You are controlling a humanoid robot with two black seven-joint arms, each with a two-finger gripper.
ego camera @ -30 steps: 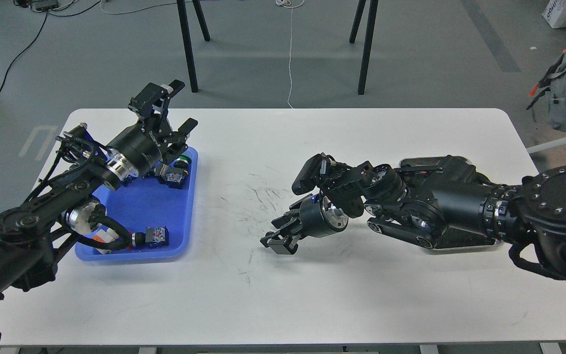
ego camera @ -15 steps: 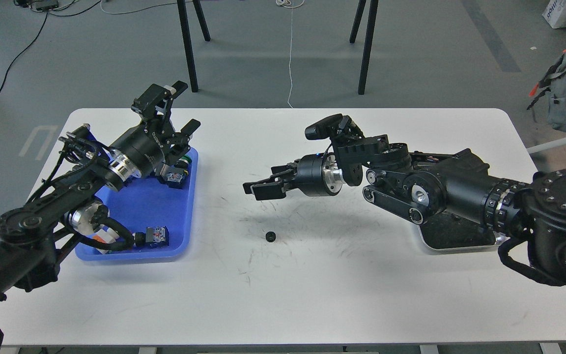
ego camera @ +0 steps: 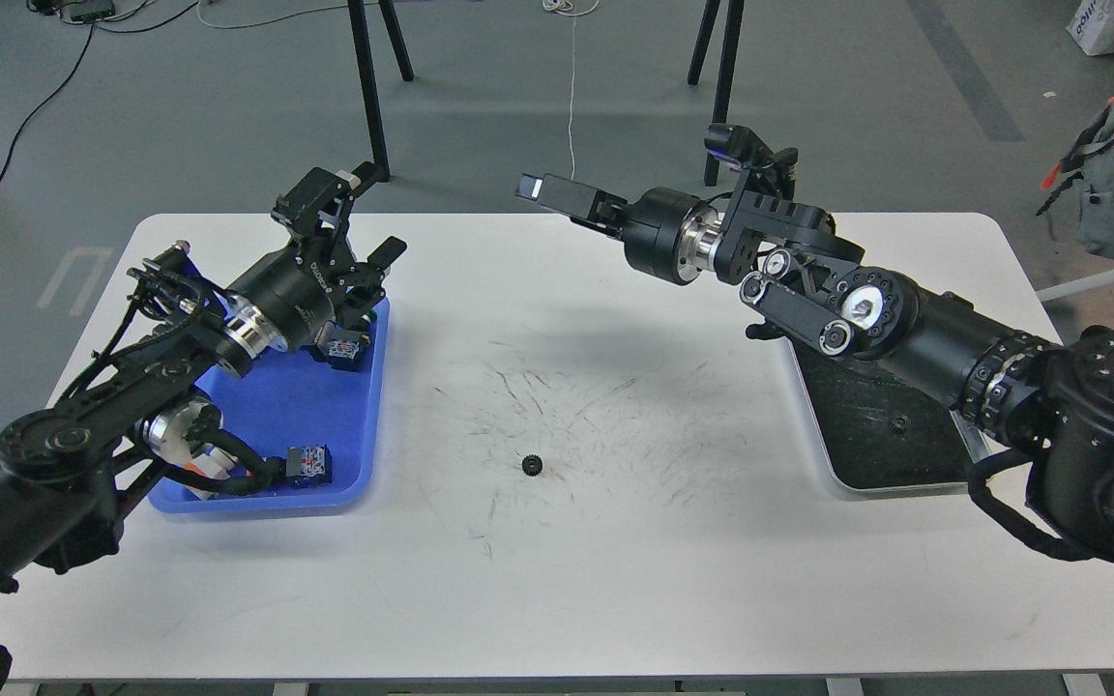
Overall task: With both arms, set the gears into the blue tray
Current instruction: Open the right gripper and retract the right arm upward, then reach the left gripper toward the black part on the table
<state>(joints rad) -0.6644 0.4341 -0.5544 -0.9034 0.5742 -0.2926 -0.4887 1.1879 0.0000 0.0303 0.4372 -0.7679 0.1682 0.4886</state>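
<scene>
One gear (ego camera: 532, 465) lies flat on the white counter (ego camera: 615, 580), right of the blue tray (ego camera: 364, 425) and apart from its rim, on a scuffed patch of the surface. Nothing touches the gear.

The right hand (ego camera: 542, 190) is raised well above and beyond the gear, near the counter's far edge, pointing left. It is seen nearly side-on, so whether its fingers are apart or together cannot be told; no object is visible in it. The gear lies well apart from this hand, toward the near side of the counter.

The left hand (ego camera: 364, 217) stands over the far end of the blue tray, with its fingers spread apart and empty. The gear lies well to the right of this hand and nearer the viewer.

Inside the blue tray are push-button switches: one (ego camera: 309, 464) at the near end, another (ego camera: 346, 348) at the far end beneath the left hand.

A silver tray (ego camera: 891, 430) with a dark inside rests right of the gear, at the counter's right side, partly under the right arm. A small dark item (ego camera: 897, 421) lies in it, too small to identify.
</scene>
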